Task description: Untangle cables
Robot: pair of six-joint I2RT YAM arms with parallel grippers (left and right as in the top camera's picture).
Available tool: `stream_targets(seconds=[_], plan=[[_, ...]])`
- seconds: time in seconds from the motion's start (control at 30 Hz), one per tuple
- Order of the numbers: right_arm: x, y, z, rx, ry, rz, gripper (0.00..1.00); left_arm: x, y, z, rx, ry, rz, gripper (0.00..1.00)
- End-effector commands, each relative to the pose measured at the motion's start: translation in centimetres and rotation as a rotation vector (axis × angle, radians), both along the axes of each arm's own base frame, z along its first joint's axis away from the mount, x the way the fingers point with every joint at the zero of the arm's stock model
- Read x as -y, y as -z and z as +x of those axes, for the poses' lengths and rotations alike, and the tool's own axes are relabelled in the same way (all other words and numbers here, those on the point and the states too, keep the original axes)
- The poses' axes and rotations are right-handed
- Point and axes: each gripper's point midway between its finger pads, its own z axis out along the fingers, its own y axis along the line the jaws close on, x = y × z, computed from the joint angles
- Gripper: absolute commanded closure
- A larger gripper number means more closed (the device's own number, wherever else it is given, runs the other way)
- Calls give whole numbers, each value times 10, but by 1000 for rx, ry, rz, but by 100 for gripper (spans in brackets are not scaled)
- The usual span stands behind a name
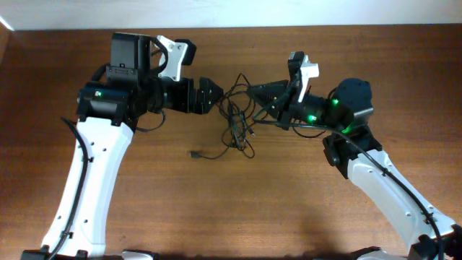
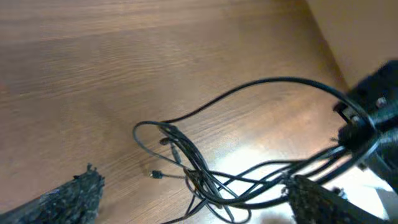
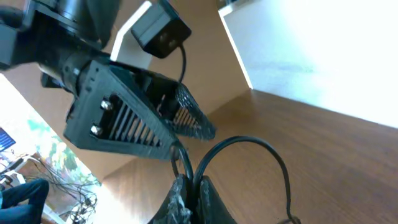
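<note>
We find the left gripper (image 1: 215,94) at eleven o'clock of the tangle, fingers released and holding nothing. The cables (image 1: 237,124) hang knotted in the air, one plug (image 1: 195,154) trailing toward eight o'clock. The right gripper (image 1: 254,91), at one o'clock, is clenched on a looped strand. We judge that pulling could tighten the knot or drag the bundle. The grippers stand close and could collide.

The thin black cables (image 1: 237,123) hang in a messy knot between the left pincer (image 1: 216,94) and the right pincer (image 1: 250,89). One loop is pinched in the right pincer. One plug (image 1: 195,154) hangs out alone, nearer the left pincer.
</note>
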Motion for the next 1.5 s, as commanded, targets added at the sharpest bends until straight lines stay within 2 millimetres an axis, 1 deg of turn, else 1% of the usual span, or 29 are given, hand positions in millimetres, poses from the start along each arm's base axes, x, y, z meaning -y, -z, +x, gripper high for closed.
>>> stream_targets(seconds=[0.0,0.03,0.1,0.13,0.23,0.3,0.37,0.4,0.5,0.53,0.6,0.67,0.73,0.83,0.93,1.0,1.03,1.07,1.13,1.17,1.23,1.3,1.37,1.43,1.47], plan=[[-1,-17,-2,31,-8,26,96,20,-20,-18,82,188,-80,6],[0,-18,0,30,2,27,96,30,-28,-27,123,282,-126,6],[0,-18,0,30,3,27,96,41,-41,-39,199,410,-184,6],[0,-17,1,29,6,27,96,43,-44,-42,228,441,-194,6],[11,-17,8,3,35,34,96,43,-48,-42,262,457,-186,6],[15,-17,9,-11,34,41,96,43,-48,-42,307,487,-164,2],[12,-19,2,2,-6,39,96,40,-44,-39,360,509,-108,2],[10,-21,-5,21,-50,38,96,34,-37,-32,364,481,-44,2],[7,-25,-16,60,-112,37,96,26,-28,-26,353,444,24,0],[7,-27,-20,73,-131,37,96,26,-28,-27,372,464,37,0],[4,-29,-35,105,-212,30,96,23,-22,-24,425,508,102,0],[3,-27,-45,109,-274,19,96,23,-21,-24,436,518,113,0],[3,-26,-48,110,-293,15,96,25,-23,-26,439,527,96,1],[3,-26,-48,110,-292,15,96,37,-29,-36,441,573,29,1],[3,-26,-48,110,-292,15,96,51,-26,-49,451,646,33,0],[3,-27,-48,110,-292,15,96,65,-19,-70,465,761,50,0],[3,-27,-48,110,-292,15,96,69,-17,-76,462,787,49,0],[3,-27,-48,110,-291,15,96,72,-15,-81,462,812,50,0],[3,-27,-48,110,-291,15,96,71,-14,-83,465,826,55,0],[3,-26,-48,110,-292,15,96,71,-14,-84,462,827,55,4],[3,-26,-49,110,-296,14,96,72,-14,-84,462,829,55,57],[3,-26,-51,110,-310,12,96,72,-14,-84,462,828,56,73],[3,-25,-54,110,-326,9,96,72,-14,-84,463,828,56,85],[2,-24,-58,110,-348,5,96,72,-14,-83,471,828,57,100],[2,-24,-59,110,-353,3,96,72,-14,-83,471,828,57,100]])
